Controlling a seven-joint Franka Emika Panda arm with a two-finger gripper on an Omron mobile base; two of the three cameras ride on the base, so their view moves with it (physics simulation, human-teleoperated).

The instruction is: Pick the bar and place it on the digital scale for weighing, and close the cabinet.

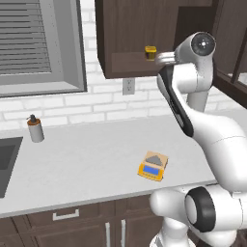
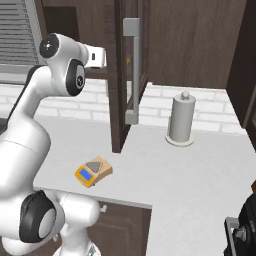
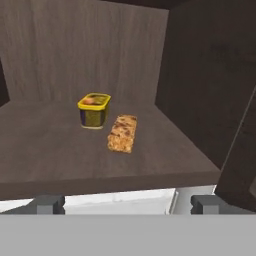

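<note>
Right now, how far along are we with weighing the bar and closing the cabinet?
Nothing is finished yet. The bar lies on the cabinet shelf beside a yellow jar. In hand: the end effector is open at the shelf edge, facing the bar, holding nothing. Left: grasp the bar, set it on the digital scale, whose plate is bare, then shut the open cabinet door.

Cabinet [image 3: 60, 60] matt dark wood; bar [image 3: 122, 133] rough, speckled; counter [image 1: 87, 154] smooth pale stone.

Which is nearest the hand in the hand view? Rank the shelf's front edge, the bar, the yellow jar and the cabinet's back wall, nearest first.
1. Shelf's front edge, just ahead of the open hand.
2. Bar, mid-shelf.
3. Yellow jar, slightly behind the bar, to its left.
4. Cabinet's back wall, farthest.
</note>
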